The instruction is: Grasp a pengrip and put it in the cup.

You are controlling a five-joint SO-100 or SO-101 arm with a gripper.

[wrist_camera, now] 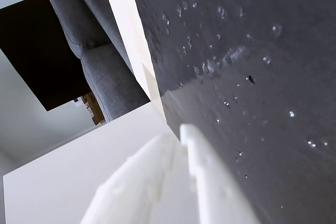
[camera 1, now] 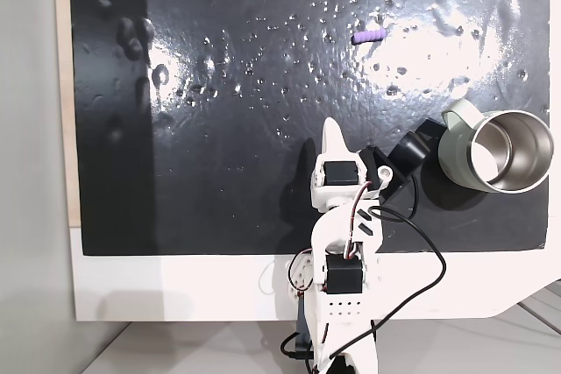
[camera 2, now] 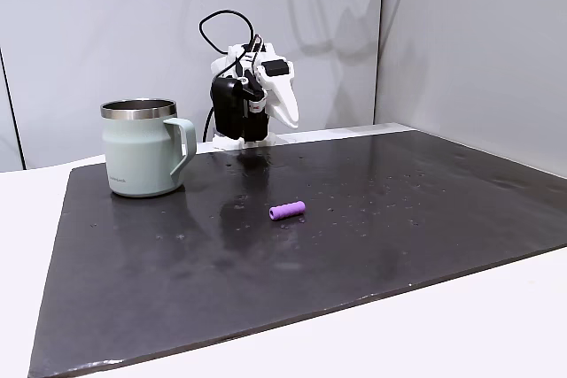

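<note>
The purple ribbed pengrip [camera 1: 367, 38] [camera 2: 287, 210] lies on its side on the black mat, alone near the mat's middle. The pale sage-green cup [camera 1: 458, 144] [camera 2: 140, 158] stands upright on the mat, its steel inside showing. My white gripper [camera 1: 332, 132] [camera 2: 289, 113] [wrist_camera: 181, 130] is folded back near the arm's base, raised off the mat and well away from the pengrip. Its two fingers lie pressed together, shut with nothing between them. In a fixed view from above, the cup is to the right of the arm.
The black mat [camera 1: 219, 146] is dotted with small bumps and dents and glare. It lies on a white table [camera 1: 175, 291]. Grey walls stand behind the arm in a fixed view. A grey sofa [wrist_camera: 100, 66] shows beyond the table in the wrist view.
</note>
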